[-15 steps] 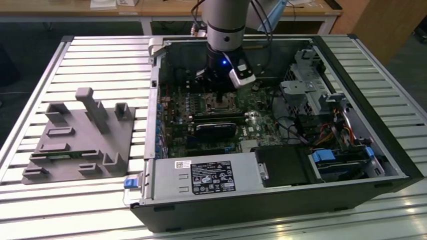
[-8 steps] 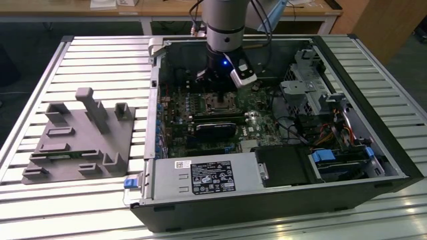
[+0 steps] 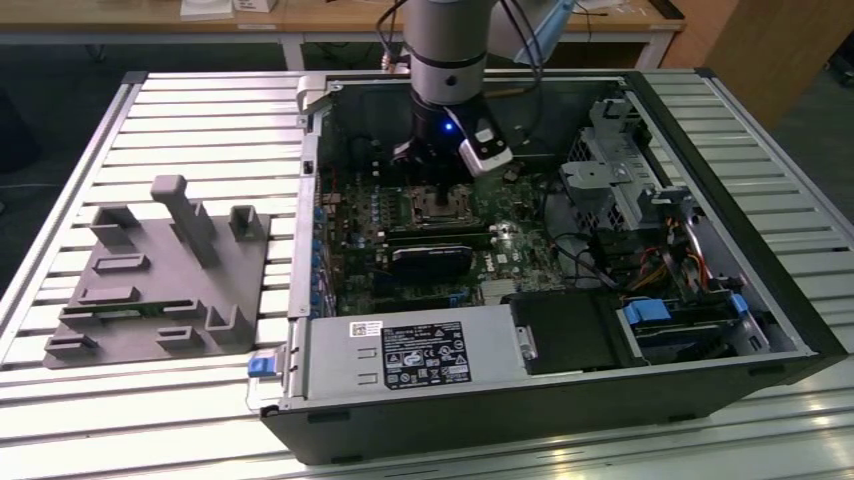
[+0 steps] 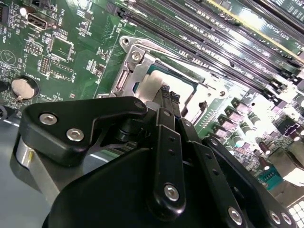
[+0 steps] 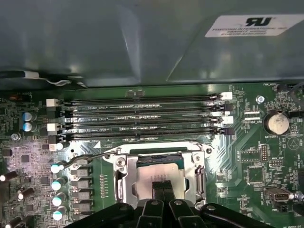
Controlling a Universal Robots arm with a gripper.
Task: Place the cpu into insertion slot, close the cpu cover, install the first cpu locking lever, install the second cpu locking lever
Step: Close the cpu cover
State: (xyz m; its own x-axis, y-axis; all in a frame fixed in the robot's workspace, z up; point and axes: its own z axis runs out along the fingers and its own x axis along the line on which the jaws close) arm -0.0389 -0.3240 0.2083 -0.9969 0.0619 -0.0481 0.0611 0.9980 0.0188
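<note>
Gripper tips pinched shut, empty, right over cpu in socket.
Risk: off-centre push tilts cpu, bends pins, so cover binds.

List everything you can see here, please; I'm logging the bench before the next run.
table: one, silver, slatted, under everything.
computer case: one, black, open, on the table.
fixture block: one, grey, on the table, on the exterior view's left of the case.
motherboard: one, green, inside the case.
memory slots: several, black, beside the socket.
coin battery: one, silver, on the motherboard.
cpu: one, pale silver, in the socket.
cpu cover: one, silver frame, lying around the cpu.
arm: one, grey, reaching down into the case.
claw: one, black, fingers together, tips at the cpu.
</note>
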